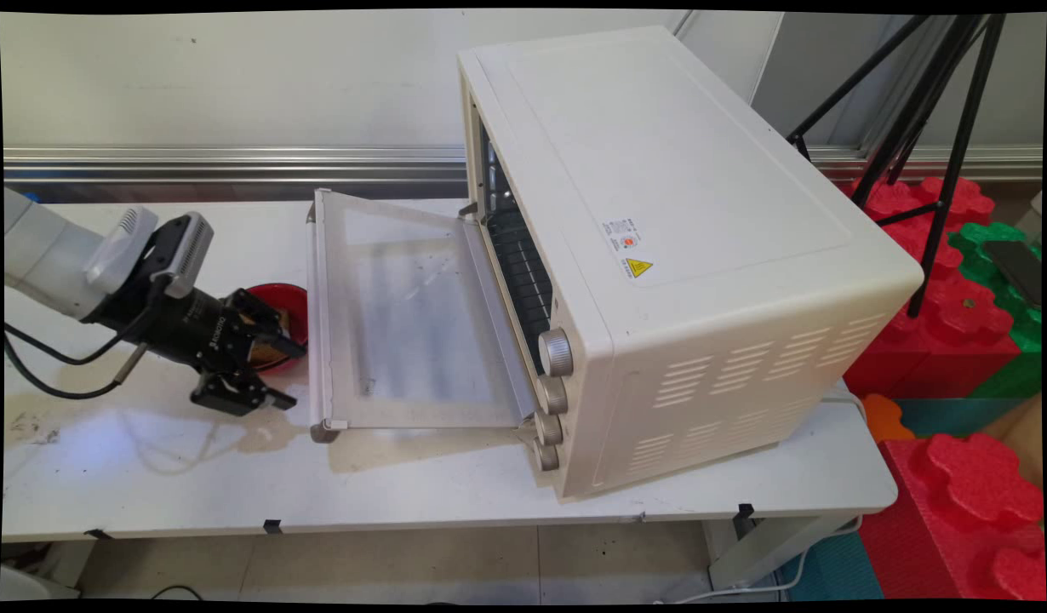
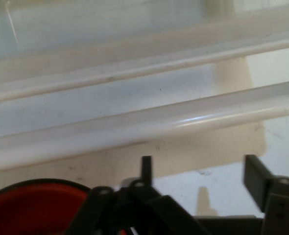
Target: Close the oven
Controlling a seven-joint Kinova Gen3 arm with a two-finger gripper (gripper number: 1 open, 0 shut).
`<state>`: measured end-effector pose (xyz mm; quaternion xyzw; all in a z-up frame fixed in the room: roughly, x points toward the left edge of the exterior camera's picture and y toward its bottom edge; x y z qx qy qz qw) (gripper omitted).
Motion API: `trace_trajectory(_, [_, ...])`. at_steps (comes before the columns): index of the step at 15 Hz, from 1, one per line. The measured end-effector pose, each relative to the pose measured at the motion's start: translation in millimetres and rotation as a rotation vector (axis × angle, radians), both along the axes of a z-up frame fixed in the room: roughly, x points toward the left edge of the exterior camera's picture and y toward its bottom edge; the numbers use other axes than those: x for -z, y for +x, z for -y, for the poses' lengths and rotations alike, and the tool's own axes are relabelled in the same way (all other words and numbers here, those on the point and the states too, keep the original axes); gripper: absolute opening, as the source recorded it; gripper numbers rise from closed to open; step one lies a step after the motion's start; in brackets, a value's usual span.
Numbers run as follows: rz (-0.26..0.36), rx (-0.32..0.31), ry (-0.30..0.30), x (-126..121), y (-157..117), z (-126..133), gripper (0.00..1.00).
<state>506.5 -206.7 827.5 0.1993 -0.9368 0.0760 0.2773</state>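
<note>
A cream toaster oven (image 1: 685, 255) stands on the white table (image 1: 149, 477) with its glass door (image 1: 413, 323) folded down flat toward the left. The door's white handle bar (image 1: 316, 315) (image 2: 159, 125) runs along the door's left edge. My black gripper (image 1: 285, 372) (image 2: 201, 176) is open, just left of the handle's near half, with nothing between its fingers. A red bowl (image 1: 287, 305) (image 2: 32, 205) sits on the table right behind the gripper, partly hidden by it. Something tan shows inside the bowl, too hidden to name.
Several metal knobs (image 1: 554, 375) line the oven's front at its near corner. Right of the table, off its edge, stand a black tripod (image 1: 941, 128) and red and green foam blocks (image 1: 958, 323). Black cables (image 1: 47, 375) hang from my arm.
</note>
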Motion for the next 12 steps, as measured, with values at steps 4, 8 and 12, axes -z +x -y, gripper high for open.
trace_trajectory(4, [-0.002, 0.0, -0.002, 4.7, -2.3, 2.8, 0.0])
trace_trajectory(8, [-0.021, 0.0, -0.018, 7.5, -7.2, 8.4, 0.0])
trace_trajectory(12, [-0.049, -0.003, -0.036, 6.8, -11.1, 12.4, 0.0])
